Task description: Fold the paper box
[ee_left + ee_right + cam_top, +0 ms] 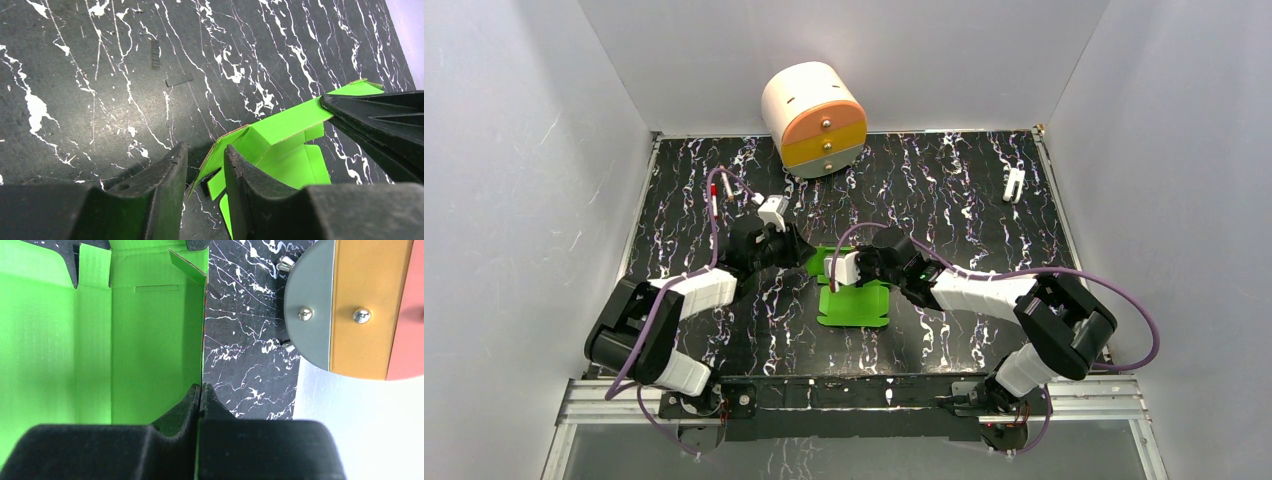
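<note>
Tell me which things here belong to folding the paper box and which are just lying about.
For the job:
- bright green card paper box, partly folded
- right pincer, shut on the box's edge
- left pincer, open beside a flap

Lying about:
- cream round drawer unit with orange and yellow drawers
- small white two-pronged piece, far right

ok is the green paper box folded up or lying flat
partly folded: several walls and flaps stand up, one pinched at its edge by the right tool; the paper box isn't all flat on the table
</note>
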Action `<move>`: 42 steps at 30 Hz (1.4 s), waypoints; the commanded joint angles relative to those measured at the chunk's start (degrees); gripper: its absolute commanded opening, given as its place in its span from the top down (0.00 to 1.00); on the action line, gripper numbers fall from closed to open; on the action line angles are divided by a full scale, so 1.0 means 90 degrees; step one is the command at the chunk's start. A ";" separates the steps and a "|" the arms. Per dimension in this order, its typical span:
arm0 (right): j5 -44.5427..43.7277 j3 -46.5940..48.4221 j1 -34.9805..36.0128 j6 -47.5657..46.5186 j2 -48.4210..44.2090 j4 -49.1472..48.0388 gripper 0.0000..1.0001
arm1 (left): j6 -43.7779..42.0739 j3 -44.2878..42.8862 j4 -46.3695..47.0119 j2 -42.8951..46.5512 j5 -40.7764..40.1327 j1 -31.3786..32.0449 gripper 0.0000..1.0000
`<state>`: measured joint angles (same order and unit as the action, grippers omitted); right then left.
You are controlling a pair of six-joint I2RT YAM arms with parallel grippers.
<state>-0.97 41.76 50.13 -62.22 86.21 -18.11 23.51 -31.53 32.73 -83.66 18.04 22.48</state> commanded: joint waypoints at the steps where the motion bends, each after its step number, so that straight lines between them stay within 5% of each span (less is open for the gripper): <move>1: -0.0014 0.0112 0.0072 -0.0208 -0.0071 -0.0198 1.00 | -0.0300 -0.0169 0.0133 -0.0006 0.0292 -0.0037 0.71; 12: -0.0475 0.0185 0.0218 -0.0647 0.0211 -0.0496 1.00 | -0.0493 -0.0176 -0.0089 0.0513 0.0328 -0.0023 0.94; 25: -0.1034 0.0128 0.0524 -0.1149 0.0697 -0.1426 1.00 | -0.0073 -0.0478 -0.0956 0.0733 -0.2432 0.0877 0.96; 42: -0.0800 -0.0015 0.0534 -0.0914 0.0870 -0.1973 1.00 | 0.0922 -0.0284 -0.0585 0.0721 -0.3001 0.1339 0.94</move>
<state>-10.20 41.78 54.48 -70.46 93.60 -30.96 29.74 -33.71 22.74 -78.87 -6.09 31.88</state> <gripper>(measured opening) 0.056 0.053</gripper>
